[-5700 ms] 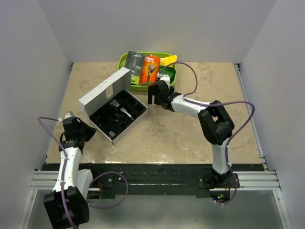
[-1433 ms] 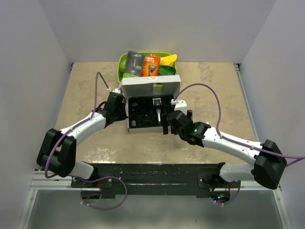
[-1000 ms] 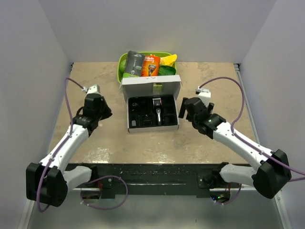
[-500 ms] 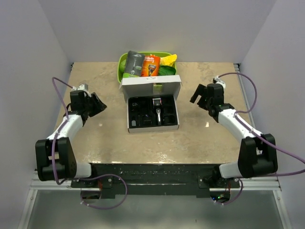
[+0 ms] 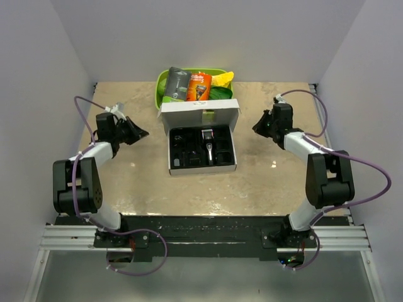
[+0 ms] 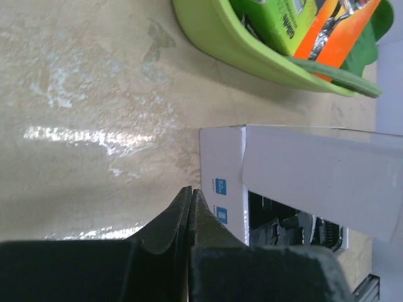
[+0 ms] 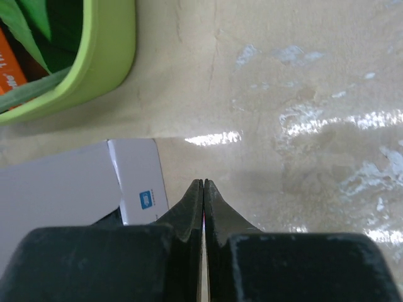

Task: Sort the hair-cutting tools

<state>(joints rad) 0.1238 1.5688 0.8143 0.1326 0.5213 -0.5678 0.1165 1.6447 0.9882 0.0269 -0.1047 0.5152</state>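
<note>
An open white box (image 5: 200, 116) sits mid-table, its lid folded back and a black insert (image 5: 189, 165) inside. The slim black hair clipper (image 5: 208, 150), silver blade head toward the lid, lies in the insert's middle slot. Other small black pieces (image 5: 181, 148) fill the left pockets, too dark to tell apart. My left gripper (image 5: 141, 133) hovers left of the box, shut and empty. My right gripper (image 5: 256, 128) hovers right of it, also shut and empty. The left wrist view shows my left gripper (image 6: 190, 190) pointing at the box corner (image 6: 221, 163). In the right wrist view, my right gripper (image 7: 203, 182) points past the box end (image 7: 143, 189).
A green bin (image 5: 160, 88) stands behind the box against the back wall. It holds an orange razor package (image 5: 199, 87) and a grey-and-green razor package (image 5: 177, 83). Its rim shows in the wrist views (image 6: 208, 38) (image 7: 116, 56). Bare tabletop lies on both sides.
Both arms have pulled back from the box to the table's sides. The right gripper's jaws, open half a second ago, are now shut, and the left has shut too.
</note>
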